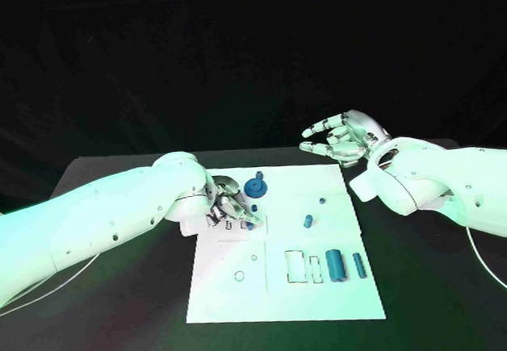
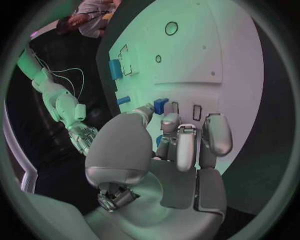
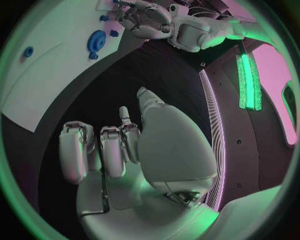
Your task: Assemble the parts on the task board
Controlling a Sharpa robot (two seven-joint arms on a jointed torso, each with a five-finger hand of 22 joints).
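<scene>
The white task board (image 1: 287, 290) lies mid-table. My left hand (image 1: 224, 205) is low over its far-left part, fingers curled down, and pinches a small blue block (image 2: 160, 105) between thumb and a fingertip just above the board (image 2: 206, 45), next to two small slots. A round blue gear-like part (image 1: 256, 187) stands beside that hand. Two small blue parts (image 1: 308, 219) sit mid-board. Two blue cylinders (image 1: 333, 264) lie near the rectangular outlines. My right hand (image 1: 342, 137) hovers raised beyond the board's far right corner, fingers (image 3: 112, 150) apart and holding nothing.
Black table (image 1: 448, 291) surrounds the board on all sides. A thin white cable (image 1: 494, 276) runs along the table under my right arm. In the right wrist view the board (image 3: 56, 75), the gear (image 3: 97, 40) and my left hand (image 3: 150, 20) lie ahead.
</scene>
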